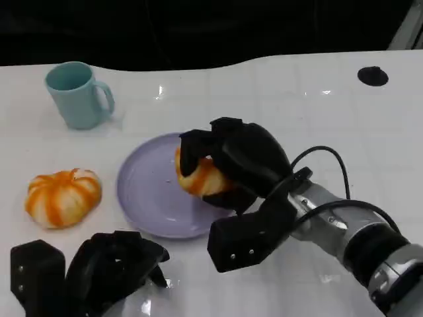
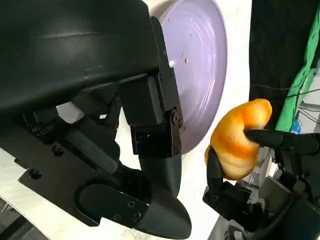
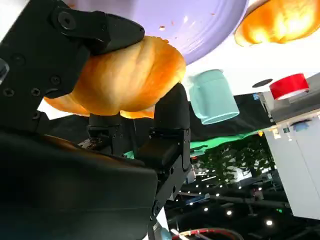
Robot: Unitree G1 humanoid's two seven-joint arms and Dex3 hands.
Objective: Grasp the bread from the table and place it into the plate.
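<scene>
Bread roll (image 1: 200, 177): gripped by right hand (image 1: 239, 163) fingers, above the lavender plate (image 1: 142, 191), toward 3 o'clock. Advice: lower gently, then release. Left hand (image 1: 112, 264): curled, holding nothing.

Head view: set high, angled down onto the white table (image 1: 277, 92), purple plate (image 1: 142, 191) near frame centre, at moderate range. Left wrist view: mounted behind the left hand (image 2: 100, 125), close range, aimed past it at the plate (image 2: 200, 65), picture rotated. Right wrist view: very close behind the right hand (image 3: 75, 100), picture inverted, plate (image 3: 190, 20) beyond. Shared by all three: plate and bread (image 1: 201, 177) (image 2: 237, 137) (image 3: 127, 75).
</scene>
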